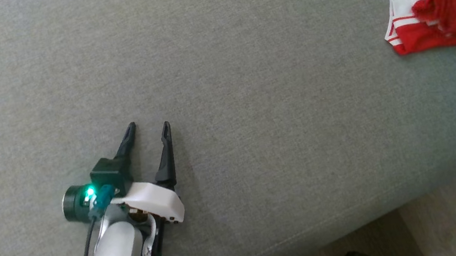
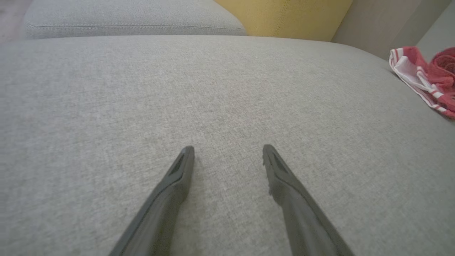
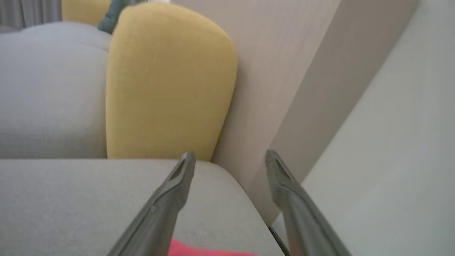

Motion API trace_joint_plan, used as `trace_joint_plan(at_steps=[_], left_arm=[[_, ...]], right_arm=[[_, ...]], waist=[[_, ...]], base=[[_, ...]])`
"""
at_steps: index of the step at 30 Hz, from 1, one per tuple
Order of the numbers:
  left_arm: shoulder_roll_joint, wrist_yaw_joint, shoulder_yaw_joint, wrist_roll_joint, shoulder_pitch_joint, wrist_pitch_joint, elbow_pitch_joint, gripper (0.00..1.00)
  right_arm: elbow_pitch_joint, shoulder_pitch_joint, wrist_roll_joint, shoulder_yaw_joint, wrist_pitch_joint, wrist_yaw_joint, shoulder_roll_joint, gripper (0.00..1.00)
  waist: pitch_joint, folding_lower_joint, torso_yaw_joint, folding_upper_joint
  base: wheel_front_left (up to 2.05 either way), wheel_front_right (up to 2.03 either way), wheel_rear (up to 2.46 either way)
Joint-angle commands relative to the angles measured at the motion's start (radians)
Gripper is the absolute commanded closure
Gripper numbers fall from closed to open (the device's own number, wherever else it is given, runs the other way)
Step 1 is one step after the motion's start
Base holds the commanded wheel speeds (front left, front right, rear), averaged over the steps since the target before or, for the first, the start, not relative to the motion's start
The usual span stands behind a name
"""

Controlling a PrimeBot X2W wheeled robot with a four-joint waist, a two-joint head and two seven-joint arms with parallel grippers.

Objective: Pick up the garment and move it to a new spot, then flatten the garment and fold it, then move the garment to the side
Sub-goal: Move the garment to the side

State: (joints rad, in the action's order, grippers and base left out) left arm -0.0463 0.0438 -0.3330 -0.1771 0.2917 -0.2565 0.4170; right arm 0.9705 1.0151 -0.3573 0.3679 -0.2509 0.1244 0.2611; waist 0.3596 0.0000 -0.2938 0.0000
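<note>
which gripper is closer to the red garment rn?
Right. The right gripper is open right by the red garment, which shows low between its fingers. The left gripper is open over the gray cushion, far across from the garment.

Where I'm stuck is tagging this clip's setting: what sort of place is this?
Probably a home living room: the work surface is a grey fabric sofa seat, a yellow cushion stands upright behind it, and a red-and-white garment lies folded on the seat.
</note>
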Motion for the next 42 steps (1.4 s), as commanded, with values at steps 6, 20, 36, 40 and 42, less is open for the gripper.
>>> trace_joint_plan(at_steps=[6,20,36,40,42], left_arm=[[-0.004,0.018,0.054,0.003,0.008,-0.005,-0.031,0.0],[-0.004,0.091,0.096,-0.035,-0.051,-0.005,-0.069,0.0],[-0.004,0.136,0.169,-0.009,-0.189,-0.005,-0.095,0.0],[-0.004,0.133,0.189,-0.005,-0.214,-0.005,-0.098,0.0],[-0.004,0.132,0.195,0.0,-0.222,-0.005,-0.103,0.0]], right_arm=[[-0.172,-0.017,0.097,-0.136,-0.011,0.006,-0.095,0.0],[-0.35,-0.378,0.352,-0.347,-0.011,0.006,-0.202,0.0],[-0.39,-0.677,0.476,-0.371,-0.011,0.006,-0.211,0.0],[-0.391,-0.709,0.475,-0.372,-0.011,0.006,-0.211,0.0],[-0.395,-0.723,0.478,-0.375,-0.011,0.006,-0.211,0.0]], waist=[[-0.02,0.0,0.018,0.0],[-0.145,0.0,0.158,0.0],[-0.305,0.0,0.252,0.0],[-0.341,0.0,0.262,0.0],[-0.352,0.0,0.267,0.0]], base=[[0.0,0.0,0.0],[0.0,0.0,0.0],[0.0,0.0,0.0],[0.0,0.0,0.0],[0.0,0.0,0.0]])
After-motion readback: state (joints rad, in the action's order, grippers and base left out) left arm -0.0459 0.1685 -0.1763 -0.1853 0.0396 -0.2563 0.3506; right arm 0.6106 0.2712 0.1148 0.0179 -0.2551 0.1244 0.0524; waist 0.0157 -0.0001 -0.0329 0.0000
